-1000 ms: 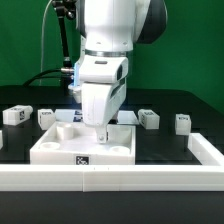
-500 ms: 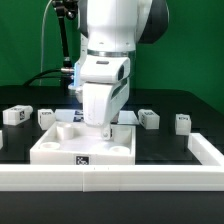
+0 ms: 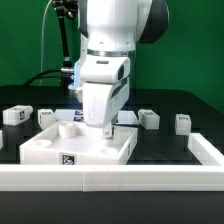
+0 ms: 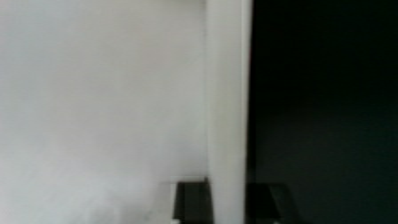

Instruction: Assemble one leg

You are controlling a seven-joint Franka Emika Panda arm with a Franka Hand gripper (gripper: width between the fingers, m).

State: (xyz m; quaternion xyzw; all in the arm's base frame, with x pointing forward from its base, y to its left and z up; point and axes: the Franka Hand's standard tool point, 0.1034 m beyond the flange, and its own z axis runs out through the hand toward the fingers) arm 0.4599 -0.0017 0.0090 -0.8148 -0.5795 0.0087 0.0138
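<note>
Several legs, small white posts with black-and-white tags, lie on the black table behind the panel: two at the exterior view's left (image 3: 15, 115) (image 3: 46, 117) and two at its right (image 3: 148, 118) (image 3: 183, 122). The wide white panel (image 3: 55, 148) with raised rim and corner sockets lies in front. My gripper (image 3: 107, 129) is down at the panel's back rim. In the wrist view the gripper (image 4: 231, 203) has the rim (image 4: 230, 100) between its dark fingers (image 4: 192, 203), shut on it. No leg is held.
A white rail (image 3: 110, 178) borders the table's front and runs back along the exterior view's right (image 3: 207, 150). A green wall and black cables stand behind the arm.
The panel has slid and turned toward the exterior view's left; its tagged front face now sits further left. The gripper stays at its back rim.
</note>
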